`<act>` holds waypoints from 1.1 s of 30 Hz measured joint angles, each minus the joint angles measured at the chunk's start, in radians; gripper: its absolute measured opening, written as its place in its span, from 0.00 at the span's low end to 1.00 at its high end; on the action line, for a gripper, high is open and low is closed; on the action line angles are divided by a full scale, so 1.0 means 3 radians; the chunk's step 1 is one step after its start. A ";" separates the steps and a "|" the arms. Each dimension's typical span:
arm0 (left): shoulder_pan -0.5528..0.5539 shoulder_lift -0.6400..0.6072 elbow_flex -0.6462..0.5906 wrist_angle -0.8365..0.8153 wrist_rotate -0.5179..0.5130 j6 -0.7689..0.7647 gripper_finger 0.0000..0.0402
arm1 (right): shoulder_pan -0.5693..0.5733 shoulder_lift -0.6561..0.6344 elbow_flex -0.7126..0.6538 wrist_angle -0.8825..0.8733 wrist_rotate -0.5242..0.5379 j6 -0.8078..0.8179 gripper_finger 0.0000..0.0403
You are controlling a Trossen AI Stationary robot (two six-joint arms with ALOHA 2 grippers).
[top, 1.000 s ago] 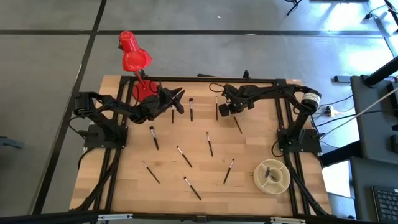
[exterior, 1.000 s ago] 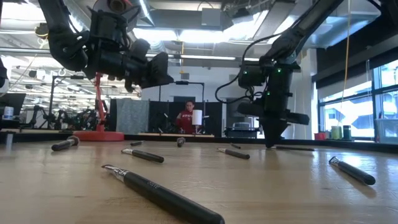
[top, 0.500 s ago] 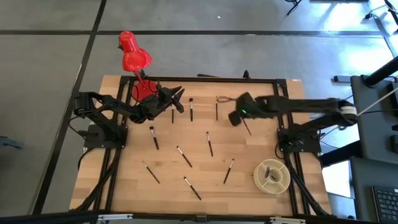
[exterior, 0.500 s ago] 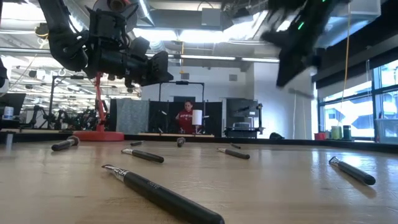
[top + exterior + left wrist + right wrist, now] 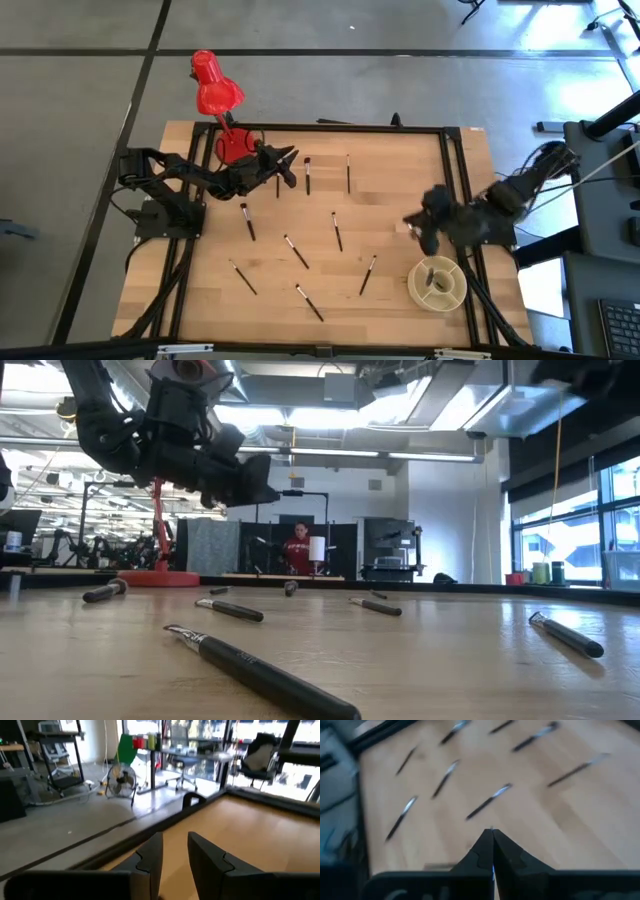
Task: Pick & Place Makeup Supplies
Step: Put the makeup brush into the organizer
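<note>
Several makeup brushes lie flat on the wooden table [image 5: 400, 160], slim dark sticks with pale tips, such as one [image 5: 308, 175] at the far middle, one [image 5: 337, 230] in the centre and one [image 5: 265, 678] close in the low view. My right gripper [image 5: 492, 832] is shut and raised near the right edge [image 5: 428, 222], blurred, just beyond a round tan container [image 5: 437, 283]. A thin pale sliver shows between its fingers. My left gripper [image 5: 175, 852] hovers open at the far left [image 5: 285, 160], pointing level, with nothing between its fingers. My right gripper is shut on a makeup brush, of which only a thin sliver [image 5: 493, 866] shows in the seam between the two fingers. The fingers themselves hide the place of contact, and which part of the brush they hold cannot be told. The brush is lifted clear of the table.
A red desk lamp [image 5: 215, 95] stands at the far left corner, its base [image 5: 160, 576] behind my left arm. A black frame [image 5: 455, 180] runs around the table. A person sits in the room beyond the far edge [image 5: 298, 550].
My right gripper has swung fast from the far middle of the table toward its right edge and nearer side, rising and turning. The brush that lay beside it is gone from the table, lifted away with it. My left gripper has kept its place.
</note>
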 joint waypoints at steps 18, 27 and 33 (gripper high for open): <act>-0.0204 0.0000 0.0000 -0.0511 -0.0154 -0.0111 0.21 | 0.1800 0.0836 0.0003 -0.0250 0.1166 0.1054 0.00; -0.0340 0.0000 0.0000 -0.0482 -0.0307 -0.0089 0.21 | 0.1836 0.1168 0.0004 -0.0382 0.0763 0.1756 0.07; -0.0417 0.0000 0.0000 -0.0440 -0.0416 -0.0086 0.21 | 0.1836 0.1079 0.0005 -0.0388 0.0678 0.1802 0.16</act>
